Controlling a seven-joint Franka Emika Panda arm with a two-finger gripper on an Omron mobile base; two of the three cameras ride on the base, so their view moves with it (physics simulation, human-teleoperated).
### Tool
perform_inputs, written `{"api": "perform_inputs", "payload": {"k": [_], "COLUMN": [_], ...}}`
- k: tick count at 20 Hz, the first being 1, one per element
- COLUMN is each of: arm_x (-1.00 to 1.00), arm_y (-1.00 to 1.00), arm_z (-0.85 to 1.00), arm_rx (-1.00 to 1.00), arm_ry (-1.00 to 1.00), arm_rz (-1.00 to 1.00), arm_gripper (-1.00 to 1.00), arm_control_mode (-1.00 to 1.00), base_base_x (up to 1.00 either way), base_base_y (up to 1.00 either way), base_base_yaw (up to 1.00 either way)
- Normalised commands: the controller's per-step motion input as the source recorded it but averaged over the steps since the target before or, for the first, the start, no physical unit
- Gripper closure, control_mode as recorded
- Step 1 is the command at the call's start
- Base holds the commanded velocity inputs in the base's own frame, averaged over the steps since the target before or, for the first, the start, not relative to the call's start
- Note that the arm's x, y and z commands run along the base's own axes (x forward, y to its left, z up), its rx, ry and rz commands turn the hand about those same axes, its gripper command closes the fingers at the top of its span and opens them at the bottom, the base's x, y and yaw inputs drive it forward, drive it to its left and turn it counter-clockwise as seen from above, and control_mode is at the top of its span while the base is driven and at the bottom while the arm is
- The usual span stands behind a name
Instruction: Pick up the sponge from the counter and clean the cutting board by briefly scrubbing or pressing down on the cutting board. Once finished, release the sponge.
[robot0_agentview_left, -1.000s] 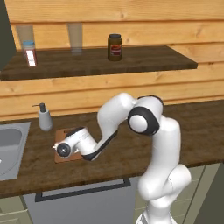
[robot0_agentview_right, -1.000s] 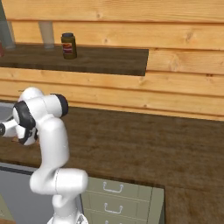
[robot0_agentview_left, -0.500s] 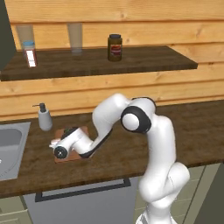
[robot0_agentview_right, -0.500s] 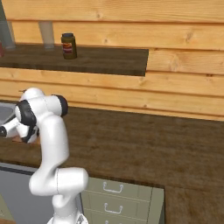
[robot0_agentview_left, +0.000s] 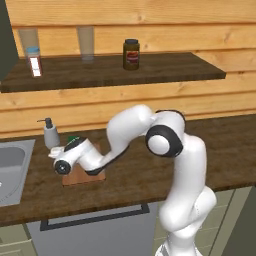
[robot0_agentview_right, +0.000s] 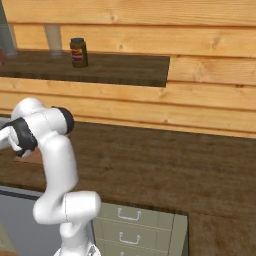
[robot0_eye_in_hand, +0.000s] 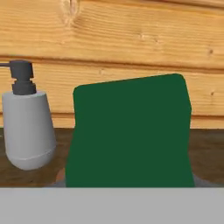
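The tool (robot0_agentview_left: 70, 145) grips the sponge (robot0_eye_in_hand: 130, 133) over the cutting board (robot0_agentview_left: 84, 176), beside the soap dispenser (robot0_eye_in_hand: 27, 126) on the desk (robot0_agentview_left: 130, 175).

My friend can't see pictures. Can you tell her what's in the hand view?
A dark green sponge sits big and close in the middle, hiding what is behind it. To its left stands a grey soap dispenser with a dark pump, on the dark brown counter. A light wooden plank wall runs behind them.

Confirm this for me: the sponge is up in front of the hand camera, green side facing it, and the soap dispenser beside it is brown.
Not quite: the soap dispenser is grey with a dark pump, as the hand view shows. The rest holds: the sponge sits close before the camera, green side facing it.
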Motion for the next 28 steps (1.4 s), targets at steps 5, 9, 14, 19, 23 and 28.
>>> {"api": "perform_inputs", "payload": {"k": [5,9,14,19,23,28], "arm_x": [-0.28,-0.59,-0.92,-0.99,-0.63,-0.13], "arm_y": [-0.09,0.0,-0.12,-0.09,-0.55,-0.5], "arm_z": [0.96,0.49,0.43,0.07,-0.15,-0.74], "arm_rx": [0.24,0.34,0.56,0.66,0.77,0.59], "arm_ry": [-0.18,0.0,0.0,0.05,0.3,0.01], "arm_rz": [-0.18,-0.4,-0.44,-0.5,-0.48,-0.26], "arm_gripper": [1.0,1.0,1.0,1.0,1.0,1.0], "arm_control_mode": [-1.0,-1.0,-1.0,-1.0,-1.0,-1.0], "base_base_x": [0.0,0.0,0.0,0.0,0.0,0.0], "base_base_y": [0.0,0.0,0.0,0.0,0.0,0.0], "base_base_yaw": [0.0,0.0,0.0,0.0,0.0,0.0]}}
